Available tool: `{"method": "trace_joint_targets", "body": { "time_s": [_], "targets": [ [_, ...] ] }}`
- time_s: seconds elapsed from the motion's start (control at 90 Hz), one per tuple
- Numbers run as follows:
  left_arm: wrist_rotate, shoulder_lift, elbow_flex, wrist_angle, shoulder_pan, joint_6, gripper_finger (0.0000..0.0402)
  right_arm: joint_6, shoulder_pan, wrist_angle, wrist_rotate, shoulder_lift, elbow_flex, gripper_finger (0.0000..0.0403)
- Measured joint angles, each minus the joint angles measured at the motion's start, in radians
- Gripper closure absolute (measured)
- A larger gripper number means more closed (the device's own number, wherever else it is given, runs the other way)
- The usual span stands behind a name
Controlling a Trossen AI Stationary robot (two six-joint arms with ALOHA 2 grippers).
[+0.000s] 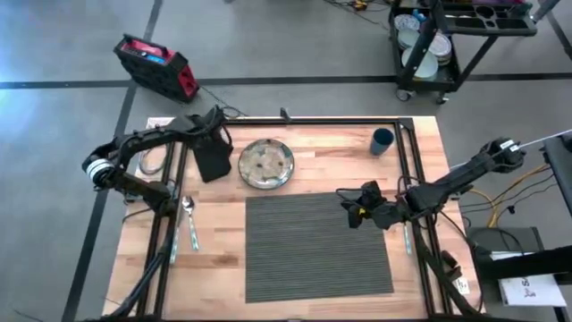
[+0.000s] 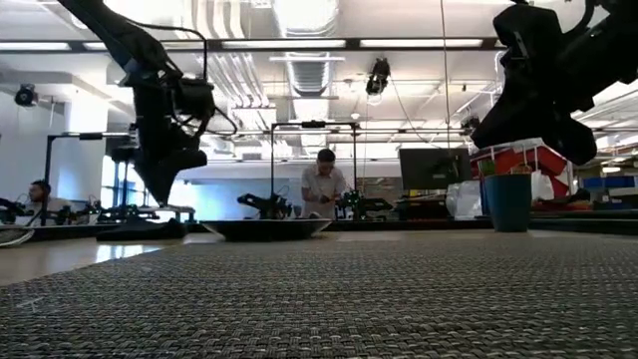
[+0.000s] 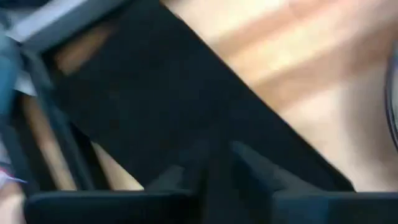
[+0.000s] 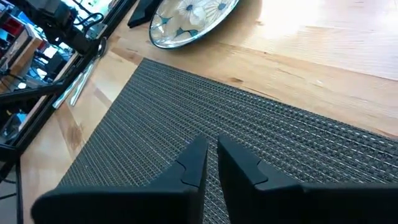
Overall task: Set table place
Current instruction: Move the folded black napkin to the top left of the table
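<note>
1. Butcher-block table, framed in black tube, stands on a grey workshop floor; a person works at a bench in the room beyond.
2. Grey ribbed placemat: lies flat at the table's centre, toward the near edge.
3. Plate: floral, on bare wood just beyond the placemat's far left corner.
4. Black napkin: just left of the plate.
5. Blue cup: far right corner, upright.
6. Spoon: left of the placemat.
7. Left gripper: over the napkin; whether it grasps the cloth cannot be told.
8. Right gripper: above the placemat's right edge, fingers nearly together, holding nothing.
</note>
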State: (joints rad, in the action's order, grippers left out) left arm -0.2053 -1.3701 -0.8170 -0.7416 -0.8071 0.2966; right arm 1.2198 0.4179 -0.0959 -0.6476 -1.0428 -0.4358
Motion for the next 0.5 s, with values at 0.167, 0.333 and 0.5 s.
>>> {"method": "trace_joint_targets", "body": {
  "time_s": [0.167, 0.333, 0.5],
  "targets": [
    [0.07, 0.002, 0.067, 0.009, 0.034, 0.048, 0.04, -0.003, 0.0, -0.003, 0.004, 0.0, 0.0, 0.0384],
    [0.094, 0.002, 0.127, 0.01, 0.095, 0.082, 0.0401, -0.012, 0.0, -0.004, 0.035, 0.0, 0.0, 0.0384],
    [0.074, 0.004, 0.155, -0.082, 0.143, 0.107, 0.0401, -0.013, 0.0, -0.004, 0.054, 0.0, 0.0, 0.0384]
  ]
}}
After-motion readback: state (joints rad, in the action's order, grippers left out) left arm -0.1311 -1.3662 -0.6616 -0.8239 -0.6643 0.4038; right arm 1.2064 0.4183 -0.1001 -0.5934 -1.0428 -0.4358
